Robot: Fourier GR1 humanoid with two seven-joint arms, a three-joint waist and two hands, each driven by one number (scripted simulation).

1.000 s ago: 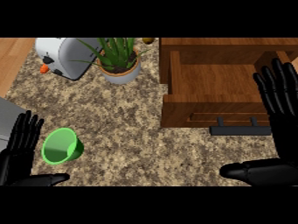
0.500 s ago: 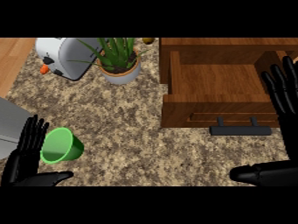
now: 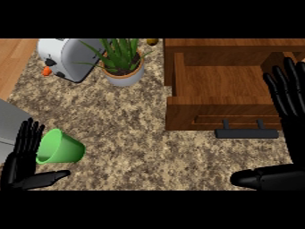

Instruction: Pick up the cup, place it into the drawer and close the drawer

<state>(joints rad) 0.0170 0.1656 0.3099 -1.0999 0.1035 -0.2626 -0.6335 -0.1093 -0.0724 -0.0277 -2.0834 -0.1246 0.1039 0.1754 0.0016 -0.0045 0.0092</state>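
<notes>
- head view: green cup (image 3: 59, 146) lies tipped on its side on the speckled counter (image 3: 135, 129), low on the left, mouth turned toward the left hand (image 3: 24, 167).
- left hand is open, fingers straight up along the cup's rim, thumb stretched out just under it; not curled round it.
- right hand (image 3: 298, 129) is open too, fingers straight, at the right edge over the wooden drawer (image 3: 227, 89).
- drawer stands pulled open, black handle (image 3: 246, 133) at its front, well apart from the cup.
- behind: potted plant (image 3: 121, 62) and a toaster (image 3: 65, 58) side by side.
</notes>
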